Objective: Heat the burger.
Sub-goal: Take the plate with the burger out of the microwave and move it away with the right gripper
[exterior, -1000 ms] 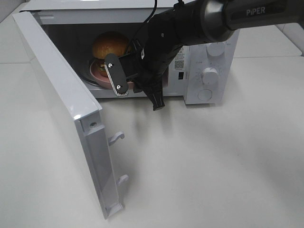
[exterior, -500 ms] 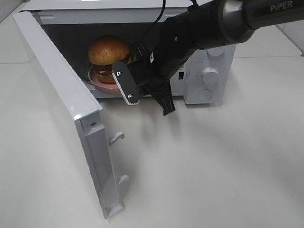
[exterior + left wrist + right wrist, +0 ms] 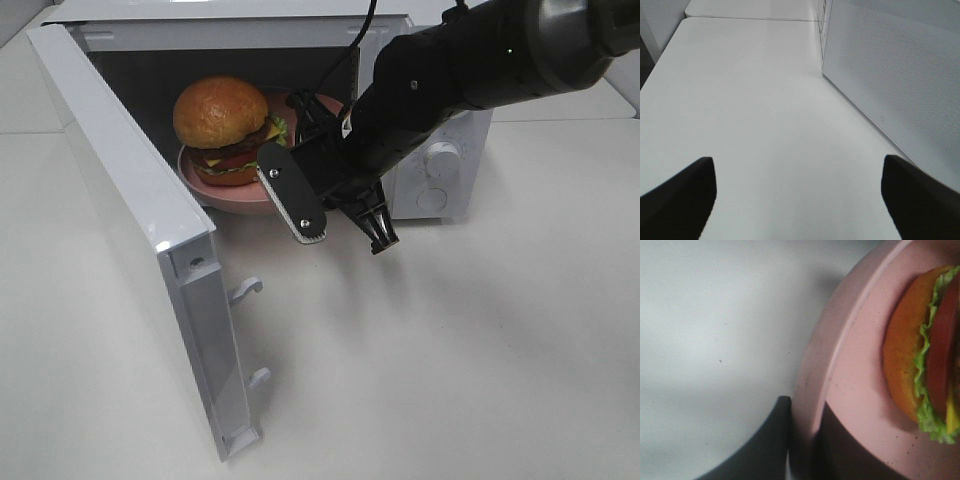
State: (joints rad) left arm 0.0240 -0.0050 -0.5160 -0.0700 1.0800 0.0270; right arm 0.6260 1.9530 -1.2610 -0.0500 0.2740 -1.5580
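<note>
At the microwave (image 3: 440,160) mouth, the pink plate (image 3: 235,190) sat half across the cavity's front edge, the burger (image 3: 222,128) riding on it toward the door side. The door (image 3: 130,220) was swung fully open, its free edge and latch hooks jutting toward the camera, leaving wide bare table (image 3: 450,360) in front. The right arm reached in from the right, wrist tilted down, the right gripper (image 3: 802,440) clamped on the plate's rim. The left gripper (image 3: 800,200) hung beside the door's perforated panel, jaws spread wide, gripping nothing.
</note>
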